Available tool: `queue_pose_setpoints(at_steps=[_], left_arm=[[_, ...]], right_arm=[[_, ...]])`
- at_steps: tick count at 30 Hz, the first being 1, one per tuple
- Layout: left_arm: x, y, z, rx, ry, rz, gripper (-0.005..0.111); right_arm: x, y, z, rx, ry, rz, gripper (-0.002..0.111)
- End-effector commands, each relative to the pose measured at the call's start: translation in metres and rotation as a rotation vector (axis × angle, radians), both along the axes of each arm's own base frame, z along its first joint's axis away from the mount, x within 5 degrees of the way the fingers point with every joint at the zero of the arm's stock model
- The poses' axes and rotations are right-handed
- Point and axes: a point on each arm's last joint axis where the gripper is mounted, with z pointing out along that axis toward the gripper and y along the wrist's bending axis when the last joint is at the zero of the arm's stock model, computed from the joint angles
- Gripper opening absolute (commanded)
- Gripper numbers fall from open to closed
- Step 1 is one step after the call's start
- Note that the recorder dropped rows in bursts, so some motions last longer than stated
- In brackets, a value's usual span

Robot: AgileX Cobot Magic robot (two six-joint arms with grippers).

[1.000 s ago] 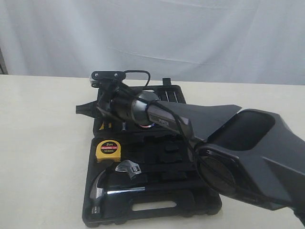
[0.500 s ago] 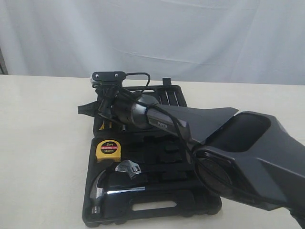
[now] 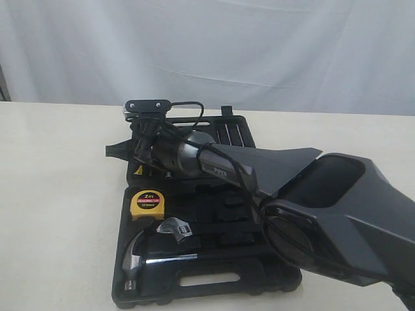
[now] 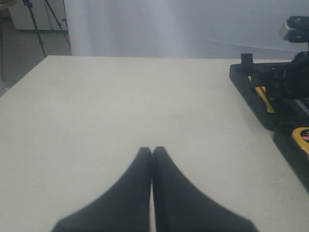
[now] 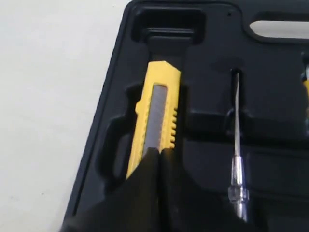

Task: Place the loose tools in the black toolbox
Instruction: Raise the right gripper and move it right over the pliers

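Grippers both pinched closed, empty: right gripper (image 5: 157,152) over yellow plastic utility knife (image 5: 155,104) in recess of black moulded plastic toolbox (image 5: 212,92); left gripper (image 4: 151,152) over cream table (image 4: 120,106)

Tape measure (image 3: 146,204) in toolbox (image 3: 259,273) — hammer (image 3: 138,258) before it.

We've got a plain cream table (image 3: 58,194) here, matte top, running out of the shot on both the left and the right. Sitting straight on it is the black toolbox (image 3: 162,291), opened out flat around the middle, one half near us and the other right behind it. A wide stretch of tabletop shows on its left.
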Motion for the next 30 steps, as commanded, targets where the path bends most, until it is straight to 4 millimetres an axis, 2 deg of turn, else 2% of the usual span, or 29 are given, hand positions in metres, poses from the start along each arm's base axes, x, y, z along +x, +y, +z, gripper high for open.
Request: queue_pose_setpoints(at_steps=[1,5,9,10,11,15,19,23,25,26,27,28,30], left_arm=[[0.000,0.000,0.000,-0.005,-0.005,-0.003,0.000],[0.000,0.000,0.000,-0.005,-0.005,-0.003,0.000],[0.000,0.000,0.000,-0.005,-0.005,-0.003,0.000],[0.000,0.000,0.000,-0.005,-0.005,-0.003,0.000],[0.000,0.000,0.000,-0.005,-0.005,-0.003,0.000],[0.000,0.000,0.000,-0.005,-0.005,-0.003,0.000],[0.000,0.000,0.000,-0.005,-0.005,-0.003,0.000],[0.000,0.000,0.000,-0.005,-0.005,-0.003,0.000],[0.000,0.000,0.000,-0.005,-0.005,-0.003,0.000],[0.000,0.000,0.000,-0.005,-0.005,-0.003,0.000],[0.000,0.000,0.000,-0.005,-0.005,-0.003,0.000],[0.000,0.000,0.000,-0.005,-0.005,-0.003,0.000],[0.000,0.000,0.000,-0.005,-0.005,-0.003,0.000]], right_arm=[[0.002,-0.004,0.001,-0.007,-0.010,-0.002,-0.001],[0.003,-0.004,0.018,-0.029,-0.049,0.010,-0.001],[0.002,-0.004,0.046,-0.054,-0.092,0.041,-0.001],[0.000,0.000,0.061,-0.073,-0.113,0.072,-0.001],[-0.002,0.002,0.068,-0.090,-0.114,0.091,-0.001],[-0.013,0.003,0.087,-0.103,-0.026,0.135,-0.001],[-0.025,0.009,0.105,-0.088,0.060,0.250,-0.001],[-0.054,0.009,0.146,-0.063,0.220,0.452,-0.001],[-0.070,0.002,0.177,-0.049,0.250,0.518,-0.001],[-0.079,-0.008,0.201,-0.061,0.232,0.535,-0.001],[-0.085,-0.015,0.215,-0.069,0.227,0.537,-0.001],[-0.099,-0.029,0.239,-0.072,0.241,0.555,-0.001],[-0.120,-0.052,0.269,-0.054,0.261,0.562,-0.001]])
